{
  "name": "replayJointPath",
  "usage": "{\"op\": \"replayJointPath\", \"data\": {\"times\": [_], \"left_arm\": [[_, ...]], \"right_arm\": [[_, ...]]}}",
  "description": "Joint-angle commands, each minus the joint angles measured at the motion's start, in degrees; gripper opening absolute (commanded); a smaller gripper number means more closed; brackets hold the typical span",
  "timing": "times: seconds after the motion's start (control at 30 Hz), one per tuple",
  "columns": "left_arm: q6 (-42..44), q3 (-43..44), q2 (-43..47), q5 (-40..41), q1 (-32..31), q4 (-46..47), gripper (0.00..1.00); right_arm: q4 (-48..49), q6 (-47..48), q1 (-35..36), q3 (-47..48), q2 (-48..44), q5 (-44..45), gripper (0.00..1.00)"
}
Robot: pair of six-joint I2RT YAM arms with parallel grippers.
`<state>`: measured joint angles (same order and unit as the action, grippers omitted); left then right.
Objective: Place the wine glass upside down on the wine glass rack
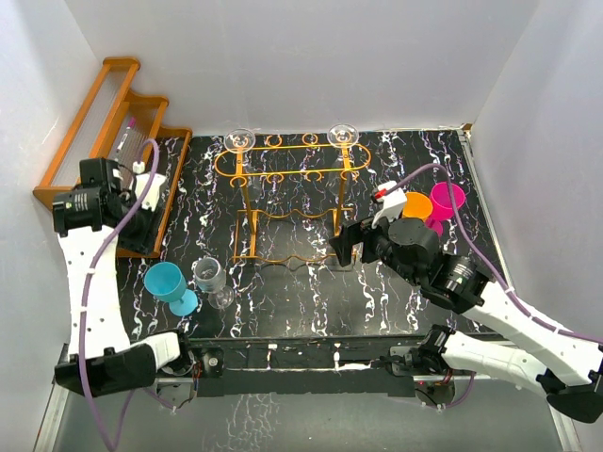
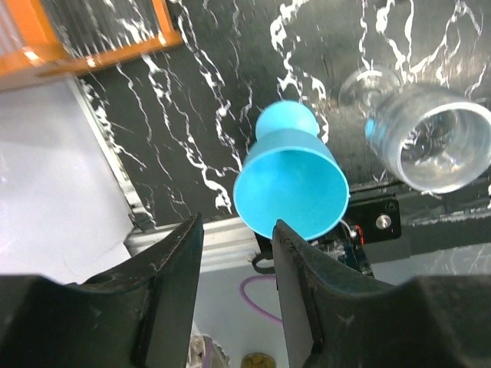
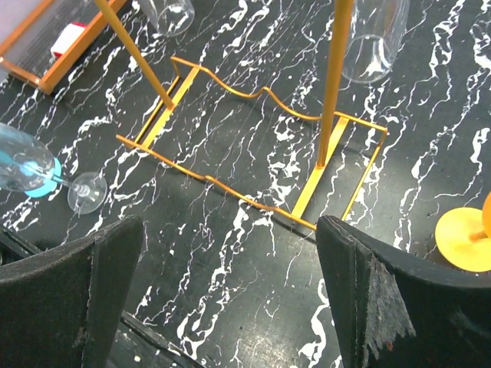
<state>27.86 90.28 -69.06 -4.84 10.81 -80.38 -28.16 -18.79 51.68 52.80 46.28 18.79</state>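
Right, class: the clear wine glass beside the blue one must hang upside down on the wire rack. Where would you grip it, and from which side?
Probably the thin stem of the clear wine glass, just under the bowl: it stands upright, and the foot must stay free for the rack. Come from its far side or its right, since the blue glass crowds its left.

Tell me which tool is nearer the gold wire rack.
Right. The right tool hovers at the wire rack's near right corner; the left tool is away left, beside the wooden rack.
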Motion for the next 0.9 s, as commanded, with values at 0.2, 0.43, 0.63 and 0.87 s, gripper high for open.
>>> {"op": "replayJointPath", "data": {"times": [0.2, 0.43, 0.63, 0.87], "left_arm": [[5.80, -12.56, 1.03, -7.07, 0.11, -1.62, 0.46], [5.72, -17.58, -1.75, -6.51, 0.18, 4.68, 0.47], [5.21, -19.49, -2.93, -5.61, 0.18, 8.94, 0.45], [5.45, -18.12, -2.40, -7.46, 0.18, 8.17, 0.43]], "right_arm": [[5.33, 0.44, -0.09, -1.16, -0.23, -3.56, 0.99], [5.36, -1.08, -0.11, -2.26, -1.59, -3.42, 0.98], [4.25, -1.27, -0.09, -1.98, -2.19, -3.03, 0.98], [4.03, -1.56, -0.08, -2.08, -2.64, -2.17, 0.98]]}}
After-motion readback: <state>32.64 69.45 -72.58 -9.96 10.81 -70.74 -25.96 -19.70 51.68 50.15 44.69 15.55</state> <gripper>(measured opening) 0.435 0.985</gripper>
